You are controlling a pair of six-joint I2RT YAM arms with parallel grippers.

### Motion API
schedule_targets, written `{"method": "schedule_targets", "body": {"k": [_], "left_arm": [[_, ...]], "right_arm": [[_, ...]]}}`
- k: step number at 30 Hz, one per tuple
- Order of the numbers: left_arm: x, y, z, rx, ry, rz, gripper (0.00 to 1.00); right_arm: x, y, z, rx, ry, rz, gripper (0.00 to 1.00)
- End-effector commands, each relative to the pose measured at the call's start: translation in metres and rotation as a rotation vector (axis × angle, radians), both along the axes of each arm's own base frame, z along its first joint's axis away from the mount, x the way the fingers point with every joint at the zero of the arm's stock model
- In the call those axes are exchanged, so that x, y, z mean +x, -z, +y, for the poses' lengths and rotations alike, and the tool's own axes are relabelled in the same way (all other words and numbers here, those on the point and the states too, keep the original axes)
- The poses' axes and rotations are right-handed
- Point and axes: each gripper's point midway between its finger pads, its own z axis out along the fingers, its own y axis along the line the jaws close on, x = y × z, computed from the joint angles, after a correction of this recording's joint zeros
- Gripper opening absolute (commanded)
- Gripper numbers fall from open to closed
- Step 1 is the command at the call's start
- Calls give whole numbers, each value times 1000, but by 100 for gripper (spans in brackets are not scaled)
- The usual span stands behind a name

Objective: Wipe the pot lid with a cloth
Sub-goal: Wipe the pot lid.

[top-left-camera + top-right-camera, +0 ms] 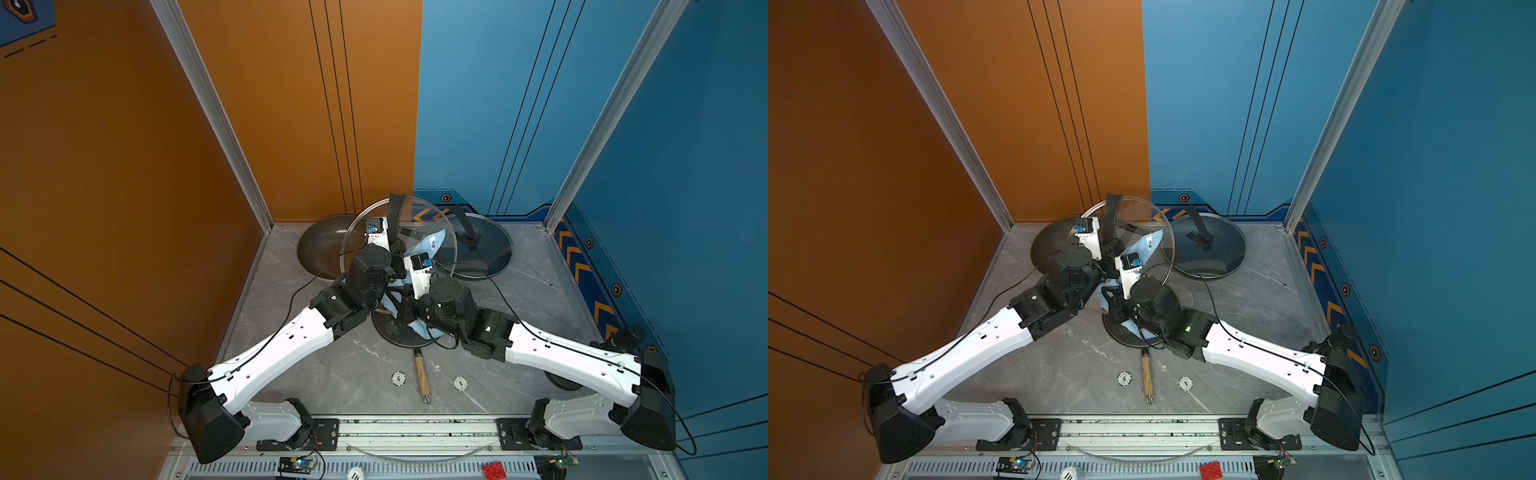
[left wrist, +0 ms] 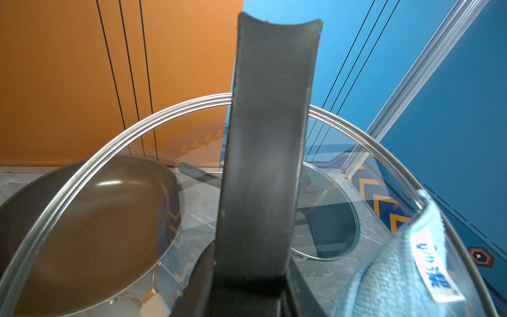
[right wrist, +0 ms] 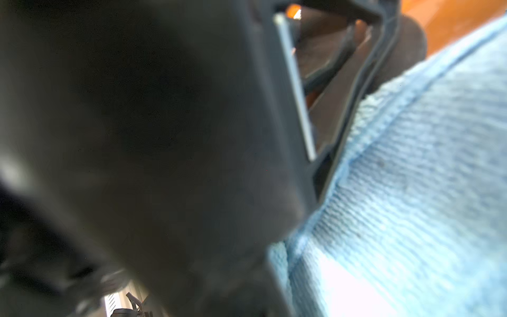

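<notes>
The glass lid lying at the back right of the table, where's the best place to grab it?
Probably its black arched handle, from above, jaws across the strap. The lid lies rim-down on the table, so the thin edge gives little purchase, while the handle stands clear of the glass.

Grey marble-look tabletop (image 1: 332,374). Left of left gripper (image 1: 398,251), far side: dark wok (image 1: 320,245). To its right: glass lid (image 1: 490,249) w/ black handle, lying flat. Under right gripper (image 1: 397,297): small dark pan (image 1: 390,334), wooden handle (image 1: 422,374) pointing twd arm bases. White chips (image 1: 398,378) either side of handle, not touching.
</notes>
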Motion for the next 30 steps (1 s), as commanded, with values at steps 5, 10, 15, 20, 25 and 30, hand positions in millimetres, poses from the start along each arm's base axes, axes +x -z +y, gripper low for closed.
{"method": "schedule_targets", "body": {"k": [5,10,15,20,25,30], "left_arm": [[-39,-156,45,-346,20,-330,0],[-36,-155,60,-311,-6,-324,0],[-32,-150,68,-270,-4,-287,0],[-32,-138,68,-200,33,-274,0],[-32,-120,58,-100,98,-285,0],[-45,-104,32,11,269,-265,0]], "right_arm": [[47,44,-86,-237,304,120,5],[61,27,-119,-225,405,128,5],[77,-6,-134,-168,477,113,5],[85,-33,-129,-125,483,80,5],[80,-56,-122,-42,475,37,5],[81,-96,-130,55,479,17,5]]}}
